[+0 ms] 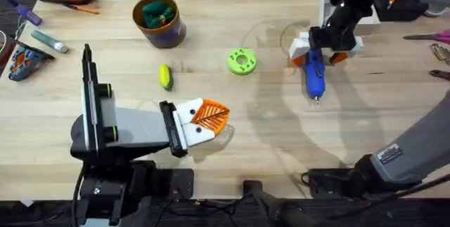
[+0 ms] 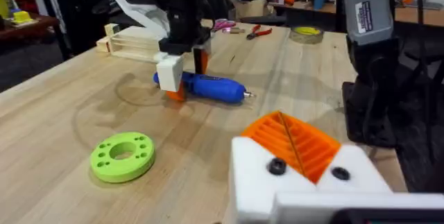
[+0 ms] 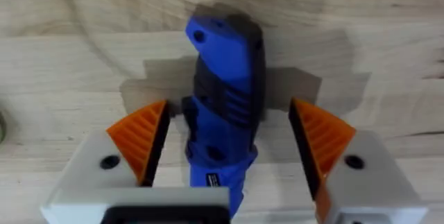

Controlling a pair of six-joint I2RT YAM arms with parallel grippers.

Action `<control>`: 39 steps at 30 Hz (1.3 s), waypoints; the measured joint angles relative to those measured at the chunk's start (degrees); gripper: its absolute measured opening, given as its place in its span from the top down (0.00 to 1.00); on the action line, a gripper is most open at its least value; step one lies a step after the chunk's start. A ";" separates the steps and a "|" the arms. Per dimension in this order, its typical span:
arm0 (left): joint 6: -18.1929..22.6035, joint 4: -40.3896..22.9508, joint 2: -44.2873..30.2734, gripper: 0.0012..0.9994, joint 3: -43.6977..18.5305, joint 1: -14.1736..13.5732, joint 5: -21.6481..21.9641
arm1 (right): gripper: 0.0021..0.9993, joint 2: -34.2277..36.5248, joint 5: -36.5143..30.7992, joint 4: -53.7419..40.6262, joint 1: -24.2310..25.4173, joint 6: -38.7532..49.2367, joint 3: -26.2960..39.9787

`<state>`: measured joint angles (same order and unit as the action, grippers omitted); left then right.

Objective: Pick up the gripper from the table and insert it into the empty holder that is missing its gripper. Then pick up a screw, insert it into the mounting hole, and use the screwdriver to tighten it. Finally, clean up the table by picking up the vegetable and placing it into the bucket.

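The screwdriver [image 1: 313,76] is one fat blue pen with a thin metal tip, lying on the surface at 2 o'clock. The right gripper [image 3: 229,151] hangs over it, jaws open on each side, not touching. The left gripper's [image 1: 209,114] jaws are closed. One yellow-green vegetable [image 1: 165,76] lies near the middle.

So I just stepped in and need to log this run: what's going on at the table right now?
The right pincer is down over the blue screwdriver, which lies on the table; its orange fingers sit open on either side of the handle, not yet closed. The left pincer rests shut near the front edge, holding nothing. The yellow-green vegetable lies on the table, outside the bucket, beside a lime-green disc.
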<state>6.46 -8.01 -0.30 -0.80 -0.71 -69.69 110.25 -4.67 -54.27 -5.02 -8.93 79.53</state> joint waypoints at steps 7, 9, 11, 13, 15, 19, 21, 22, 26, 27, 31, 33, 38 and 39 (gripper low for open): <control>0.00 0.00 -0.02 0.99 0.00 0.00 0.00 | 0.01 0.77 0.22 1.17 0.00 0.02 -0.02; 0.00 0.00 -0.02 0.99 0.00 0.00 0.00 | 0.01 0.77 0.22 1.23 0.00 0.00 -0.02; 0.00 0.00 -0.01 0.99 0.00 0.00 0.00 | 0.01 0.79 0.22 1.41 0.00 0.02 -0.02; 0.00 0.00 0.00 0.99 0.00 0.00 0.00 | 0.01 0.90 0.26 1.54 0.00 0.02 -0.02; 0.00 0.00 -0.01 0.99 0.00 0.00 0.00 | 0.01 0.90 0.36 1.55 0.00 0.07 -0.02; 0.00 0.00 -0.02 0.99 0.00 0.00 0.00 | 0.05 0.88 0.54 1.58 0.00 0.22 -0.02; 0.00 0.00 -0.01 0.99 0.00 0.00 0.00 | 0.08 0.95 0.90 1.63 0.00 0.23 -0.02; 0.00 0.00 0.00 0.99 0.00 0.00 0.00 | 0.10 0.96 1.11 1.71 0.00 0.23 -0.02; 0.00 0.00 0.00 0.99 0.00 0.00 0.00 | 0.13 0.99 1.53 1.78 0.00 0.24 -0.02; 0.00 0.00 -0.01 0.99 0.00 0.00 0.00 | 0.14 1.00 1.58 1.78 0.00 0.28 -0.02; 0.00 0.00 -0.01 0.99 0.00 0.00 0.00 | 0.19 0.99 1.79 2.21 0.00 0.33 -0.04; 0.00 0.00 0.00 0.99 0.00 0.00 0.00 | 0.24 1.01 1.90 2.41 0.00 0.36 -0.04; 0.00 0.00 0.00 0.99 0.00 0.00 0.00 | 0.35 1.00 1.98 2.50 0.00 0.39 -0.04; 0.00 0.00 0.00 0.99 0.00 0.00 0.00 | 0.37 0.99 1.97 2.50 0.00 0.39 -0.04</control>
<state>6.46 -8.01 -0.30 -0.80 -0.71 -69.69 111.24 -2.70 -51.77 -5.02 -8.54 79.48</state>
